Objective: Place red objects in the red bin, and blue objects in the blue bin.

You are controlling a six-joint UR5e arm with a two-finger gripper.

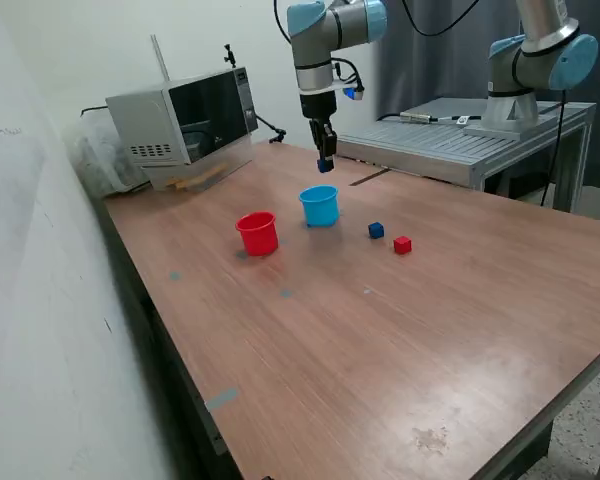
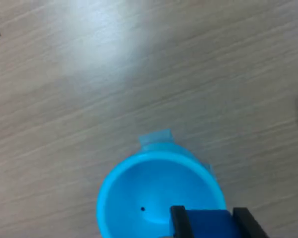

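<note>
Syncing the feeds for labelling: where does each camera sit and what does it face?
Exterior view: off the arm, above a table corner, looking down at both cups; shows the arm and claw.
Wrist view: on the wrist, looking straight down into the blue cup; shows claw fingers gripping a blue cube.
Shared: blue cup, claw, table.

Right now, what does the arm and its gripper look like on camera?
The arm has silver-grey tube sections with light-blue joint caps. A black cable loops beside the wrist, where a small blue part shows. The gripper is slim and black, with two narrow, flat black fingers.
</note>
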